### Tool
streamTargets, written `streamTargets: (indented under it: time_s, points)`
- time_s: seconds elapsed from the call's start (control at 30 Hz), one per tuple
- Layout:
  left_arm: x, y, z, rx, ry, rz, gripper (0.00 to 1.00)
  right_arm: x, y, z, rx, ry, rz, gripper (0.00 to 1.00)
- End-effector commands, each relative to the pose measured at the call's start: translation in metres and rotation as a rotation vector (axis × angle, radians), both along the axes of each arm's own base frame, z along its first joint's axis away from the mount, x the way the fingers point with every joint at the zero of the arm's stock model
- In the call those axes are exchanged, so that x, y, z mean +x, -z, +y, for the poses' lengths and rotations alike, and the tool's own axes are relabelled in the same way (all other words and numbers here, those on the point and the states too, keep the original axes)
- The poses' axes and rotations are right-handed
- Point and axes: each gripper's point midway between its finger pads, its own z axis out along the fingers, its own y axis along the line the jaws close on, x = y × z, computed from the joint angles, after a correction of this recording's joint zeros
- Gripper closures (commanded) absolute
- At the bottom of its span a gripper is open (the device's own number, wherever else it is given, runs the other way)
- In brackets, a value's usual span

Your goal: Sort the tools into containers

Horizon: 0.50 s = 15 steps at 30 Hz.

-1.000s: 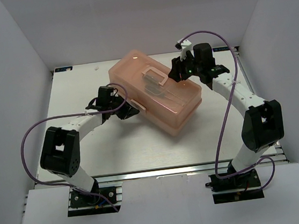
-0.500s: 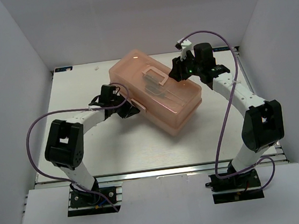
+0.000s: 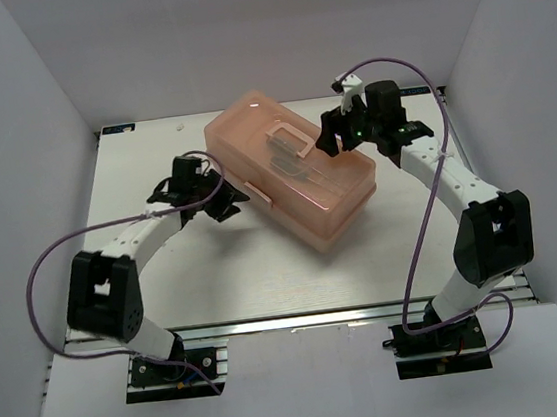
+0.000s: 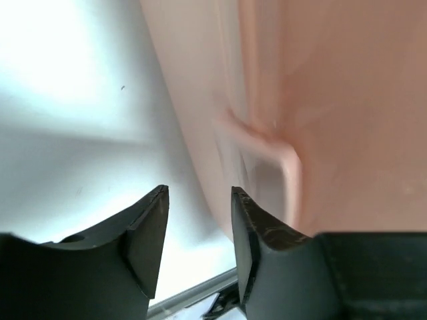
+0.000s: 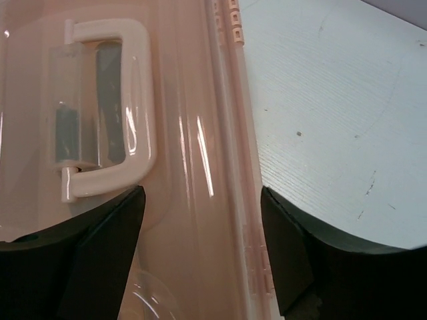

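Toolbox [image 3: 302, 191]: closed, mid-table, tools [image 3: 288, 162] dimly visible inside; left gripper [image 4: 199, 247] has just let go beside the latch [image 4: 270, 150], jaws apart, empty; right gripper [image 5: 200, 260] now wider above the handle [image 5: 137, 100], empty; sorting apparently finished.

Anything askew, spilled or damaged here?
Only the toolbox stands out: it sits skewed, diagonal to the edges of the table. Its lid is closed, dark tools show through it, and nothing looks spilled or broken.
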Motion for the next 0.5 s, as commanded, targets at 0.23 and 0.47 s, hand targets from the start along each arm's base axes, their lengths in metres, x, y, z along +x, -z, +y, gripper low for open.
streamTargets:
  time_s: [0.23,0.47]
  points:
    - [-0.019,-0.064,0.081,0.119,-0.154,-0.222,0.49,0.012,-0.096,-0.041,-0.034,0.048,-0.276,0.24]
    - [-0.054,-0.097,0.099,0.116,-0.209,-0.421,0.96,-0.046,-0.102,0.055,-0.06,-0.38,-0.351,0.57]
